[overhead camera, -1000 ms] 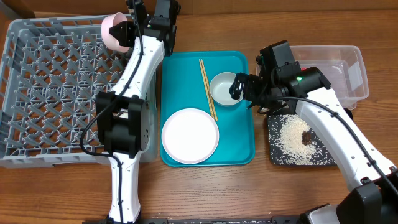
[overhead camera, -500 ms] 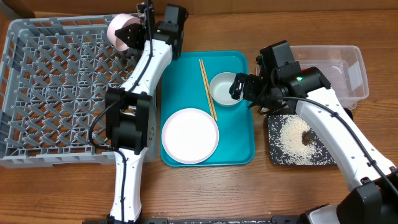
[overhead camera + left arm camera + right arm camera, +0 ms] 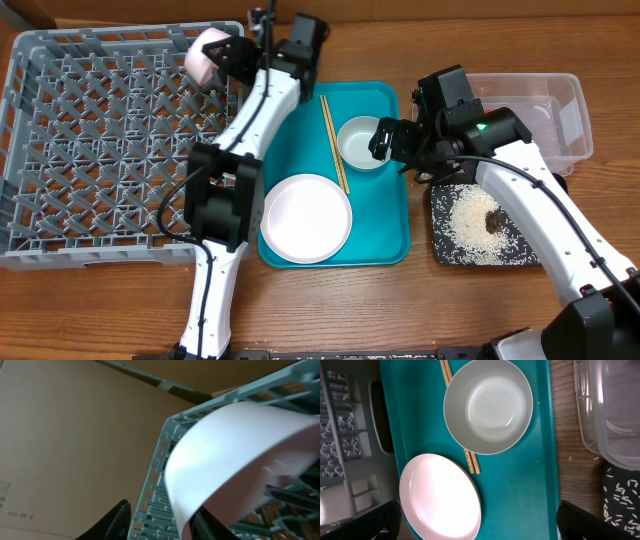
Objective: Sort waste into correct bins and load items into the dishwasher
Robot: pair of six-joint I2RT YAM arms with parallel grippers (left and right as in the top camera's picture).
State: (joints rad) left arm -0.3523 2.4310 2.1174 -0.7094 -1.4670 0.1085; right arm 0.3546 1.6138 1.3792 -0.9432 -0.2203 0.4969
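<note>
A pale pink bowl lies tilted on its side at the back right corner of the grey dishwasher rack. In the left wrist view the pink bowl fills the right part of the frame, its rim against one finger of my left gripper. The jaws stand apart with a gap on the other side. My right gripper hangs wide open above the teal tray, holding nothing. Under it lie a white plate, a small pale bowl and wooden chopsticks. The black tray holds rice grains and a brown scrap.
A clear plastic tub stands at the back right beside the black tray. The left arm reaches across the rack's right wall. A cardboard wall rises behind the rack.
The left arm has carried the pink bowl rightwards along the rack's back edge, and its jaws have parted from shut. The right arm has not moved.
</note>
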